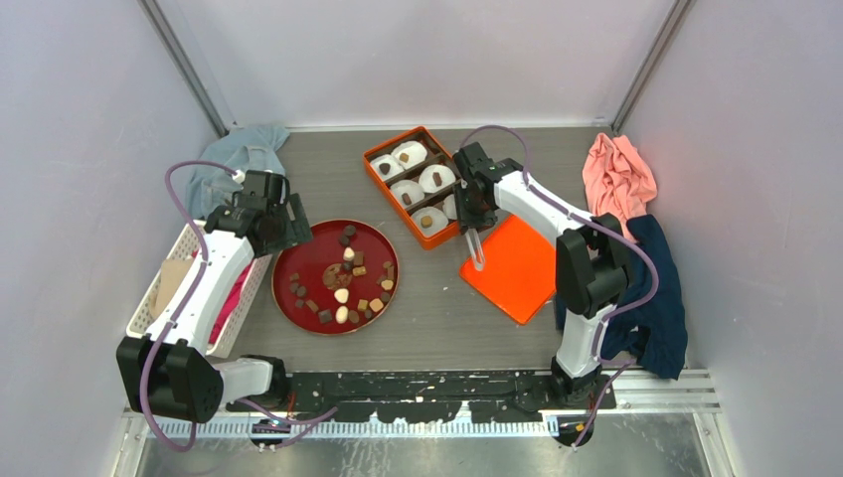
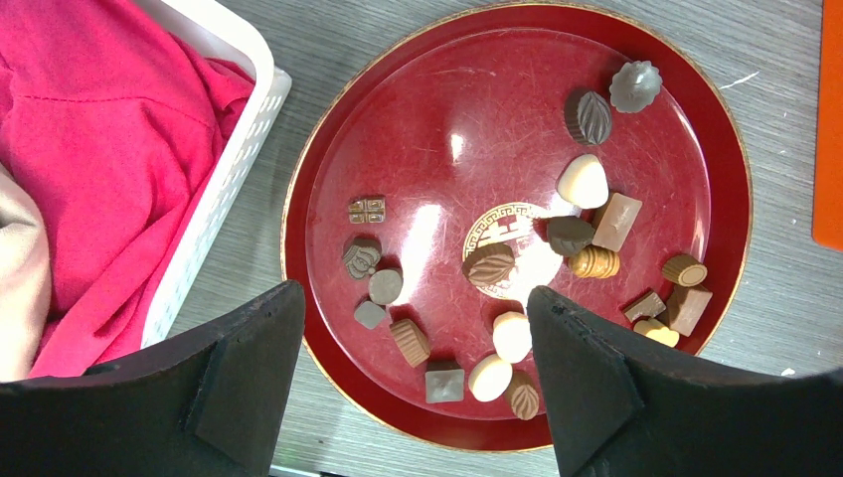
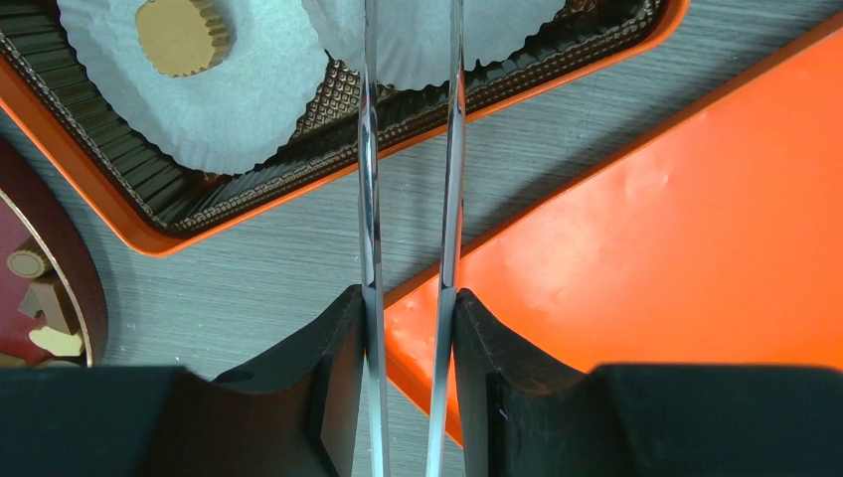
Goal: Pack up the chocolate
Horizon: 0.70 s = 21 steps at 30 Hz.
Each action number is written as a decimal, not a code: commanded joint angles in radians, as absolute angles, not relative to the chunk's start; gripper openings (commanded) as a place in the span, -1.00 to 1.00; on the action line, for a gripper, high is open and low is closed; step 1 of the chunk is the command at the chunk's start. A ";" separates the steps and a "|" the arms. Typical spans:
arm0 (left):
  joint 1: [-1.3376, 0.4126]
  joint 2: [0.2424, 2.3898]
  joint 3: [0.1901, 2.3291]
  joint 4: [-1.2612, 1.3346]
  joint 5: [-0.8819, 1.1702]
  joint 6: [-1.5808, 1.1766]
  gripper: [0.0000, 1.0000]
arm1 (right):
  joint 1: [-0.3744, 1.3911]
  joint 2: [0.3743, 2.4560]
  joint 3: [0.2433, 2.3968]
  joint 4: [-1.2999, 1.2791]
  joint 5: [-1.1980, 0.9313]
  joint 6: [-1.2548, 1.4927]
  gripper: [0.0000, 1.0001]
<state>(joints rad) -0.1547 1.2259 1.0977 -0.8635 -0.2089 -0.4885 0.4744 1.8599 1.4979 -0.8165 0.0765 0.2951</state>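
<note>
Tongs [image 3: 369, 149] in right claw [image 3: 408, 303] hang beside box [image 3: 149, 243] and lid [image 3: 646, 248].

Chocolate pieces [image 2: 489, 264] (dark, tan, cream) lie scattered on the red plate [image 2: 447, 99].

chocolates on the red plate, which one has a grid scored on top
The flat square piece on the side of the plate toward the white basket, lying apart from the others; it shows that grid.
</note>
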 commanded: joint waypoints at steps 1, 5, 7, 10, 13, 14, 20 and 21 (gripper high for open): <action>-0.152 1.207 1.126 -0.832 -0.212 -0.480 0.66 | 0.474 1.806 1.537 -0.823 0.077 0.308 -0.29; -0.150 1.204 1.122 -0.836 -0.216 -0.479 0.66 | 0.474 1.777 1.534 -0.839 0.077 0.311 -0.25; -0.151 1.204 1.122 -0.836 -0.216 -0.478 0.66 | 0.474 1.762 1.528 -0.841 0.078 0.312 -0.24; -0.151 1.203 1.120 -0.835 -0.216 -0.479 0.66 | 0.474 1.757 1.526 -0.852 0.080 0.309 -0.23; -0.151 1.201 1.120 -0.837 -0.216 -0.480 0.65 | 0.473 1.752 1.520 -0.853 0.083 0.309 -0.21; -0.152 1.200 1.120 -0.838 -0.217 -0.480 0.66 | 0.473 1.751 1.518 -0.851 0.082 0.310 -0.19; -0.152 1.197 1.121 -0.841 -0.221 -0.479 0.66 | 0.473 1.753 1.515 -0.850 0.075 0.310 -0.09; -0.151 1.197 1.122 -0.841 -0.221 -0.479 0.66 | 0.473 1.755 1.516 -0.849 0.075 0.309 -0.07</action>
<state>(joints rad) -0.1547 1.2259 1.0977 -0.8639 -0.2092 -0.4885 0.4744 1.8088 1.4979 -0.8608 0.0765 0.3019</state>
